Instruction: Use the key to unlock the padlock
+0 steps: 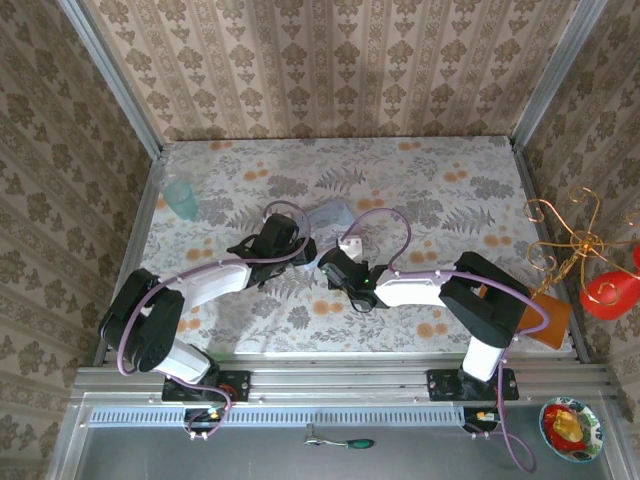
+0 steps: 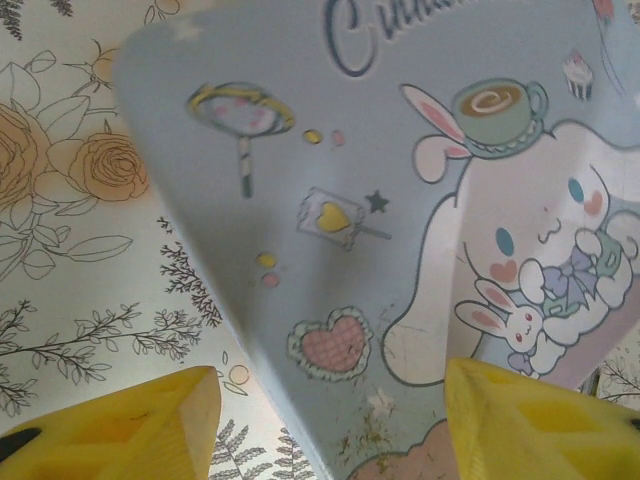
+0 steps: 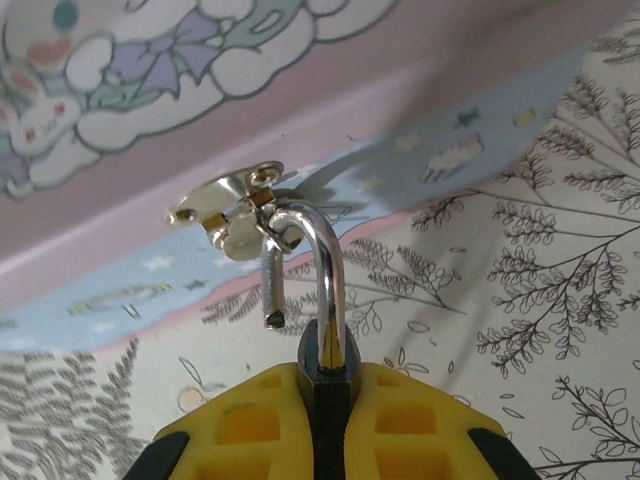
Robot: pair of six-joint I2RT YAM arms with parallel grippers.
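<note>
Yellow right claw (image 3: 325, 385) clenches padlock (image 3: 332, 290) hung on blue box (image 2: 380, 250); left claw (image 2: 332, 420) part-shut.

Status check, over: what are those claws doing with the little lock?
Right claw shut on the padlock. Shackle open, free end out, hooked in the box's hasp. Left claw part-shut astride the box's corner. Only the hasp in the way.

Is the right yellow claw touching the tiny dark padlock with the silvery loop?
Touching. The right wrist view shows the right gripper clamped shut on the dark body of the padlock, no gap.
</note>
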